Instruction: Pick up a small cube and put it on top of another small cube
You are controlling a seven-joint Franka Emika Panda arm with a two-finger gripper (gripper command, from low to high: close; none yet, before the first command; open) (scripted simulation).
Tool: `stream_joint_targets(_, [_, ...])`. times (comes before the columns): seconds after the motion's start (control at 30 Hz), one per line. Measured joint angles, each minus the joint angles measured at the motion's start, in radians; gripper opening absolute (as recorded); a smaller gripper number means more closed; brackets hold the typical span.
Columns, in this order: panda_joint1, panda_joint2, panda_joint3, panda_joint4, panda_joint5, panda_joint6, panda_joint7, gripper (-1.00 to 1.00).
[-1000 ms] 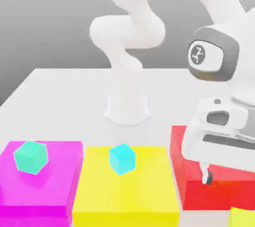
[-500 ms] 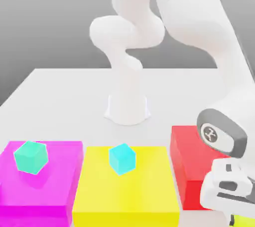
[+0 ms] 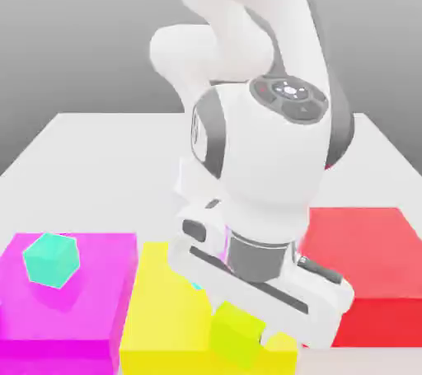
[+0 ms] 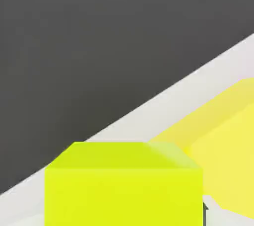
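Observation:
A lime small cube (image 3: 237,335) hangs just under the white hand, above the front edge of the flat yellow block (image 3: 157,316). My gripper (image 3: 239,322) is shut on it. In the hand view the same small cube (image 4: 124,185) sits close to the camera, with the yellow block (image 4: 228,155) beyond it. A cyan small cube (image 3: 196,285) on the yellow block is almost wholly hidden behind the hand. On the exterior view's left, a teal small cube (image 3: 51,260) rests on the magenta block (image 3: 95,303).
A red block (image 3: 371,274) lies on the exterior view's right. The arm's white base (image 3: 198,180) stands at the middle back of the pale table (image 3: 99,159). The three flat blocks line the table's front.
The hand dropped to the front right corner, shut on the lime cube, then swung left with it over the yellow block. It now covers the cyan cube.

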Motion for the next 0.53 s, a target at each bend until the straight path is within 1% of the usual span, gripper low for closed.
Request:
stream_joint_targets(0.07, [-0.062,-0.068,-0.045,-0.039,0.035,-0.018,-0.040,-1.00])
stream_joint_targets(0.17, [-0.228,-0.197,-0.127,-0.109,0.113,-0.053,-0.127,-1.00])
stream_joint_targets(0.27, [-0.293,-0.302,-0.180,-0.170,0.195,-0.072,-0.209,-1.00])
stream_joint_targets(0.4, [-0.304,-0.230,-0.196,-0.223,0.221,0.060,-0.235,-1.00])
stream_joint_targets(0.43, [-0.304,-0.211,-0.197,-0.231,0.222,0.087,-0.236,1.00])
stream_joint_targets(0.53, [-0.304,-0.211,-0.197,-0.231,0.222,0.087,-0.236,1.00])
